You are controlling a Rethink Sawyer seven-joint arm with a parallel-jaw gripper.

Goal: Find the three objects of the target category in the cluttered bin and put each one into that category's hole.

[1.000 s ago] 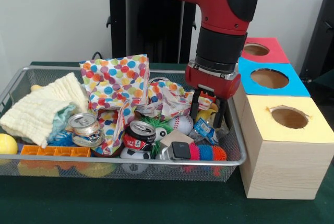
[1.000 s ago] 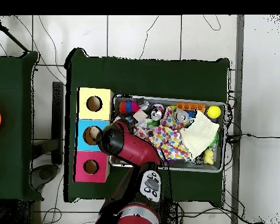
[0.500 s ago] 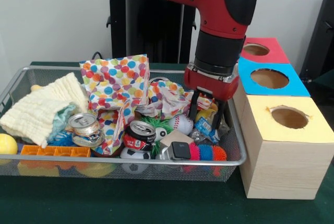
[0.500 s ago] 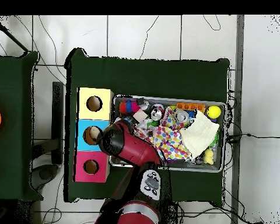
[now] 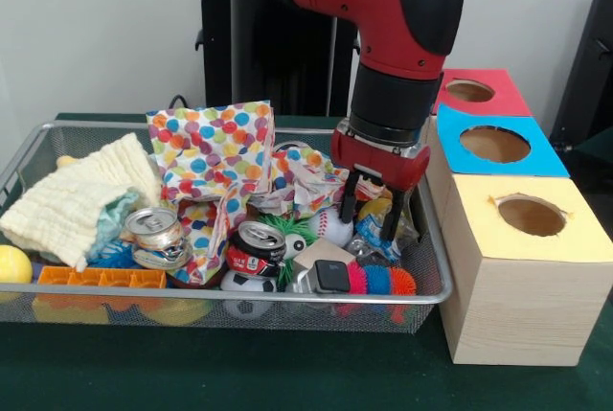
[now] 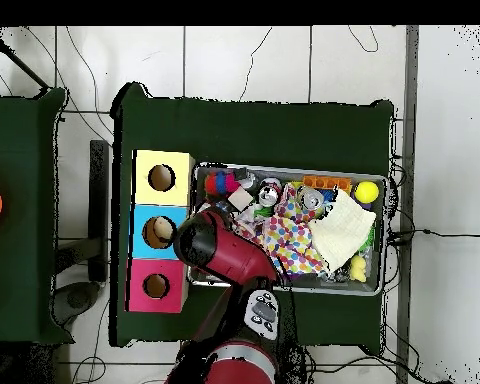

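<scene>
Inspector: Gripper [image 5: 371, 208] status, please.

Onlooker: Its black fingers [image 5: 347, 202] stand spread, gripping nothing. They hang inside the wire bin [image 5: 433, 239], at the end nearest the yellow box [image 5: 517, 286], their tips down among the clutter.

Inspector: What lies between them?

Onlooker: Something yellow shows between the fingers, with a blue wrapper [image 5: 372, 235] just below; I cannot tell what the yellow thing is. The baseball [image 5: 331, 228] sits just beside the finger on the side away from the yellow box.

Inspector: And the target category?

Onlooker: Not stated, so I cannot name the task's objects. By judgement the candidates are sets: the baseball, a soccer ball [image 5: 245, 283] at the bin's front wall, a yellow ball [image 5: 13, 264] at the end farthest from the yellow box; or the two crushed cans, one silver [image 5: 156, 231], one red [image 5: 257, 245].

Inspector: The relation the next move turns on?

Onlooker: If a ball is wanted, the baseball lies outside the open span, a short sideways shift away from the yellow box. The yellow hole [image 5: 531, 215] waits beyond the bin's wall.
</scene>
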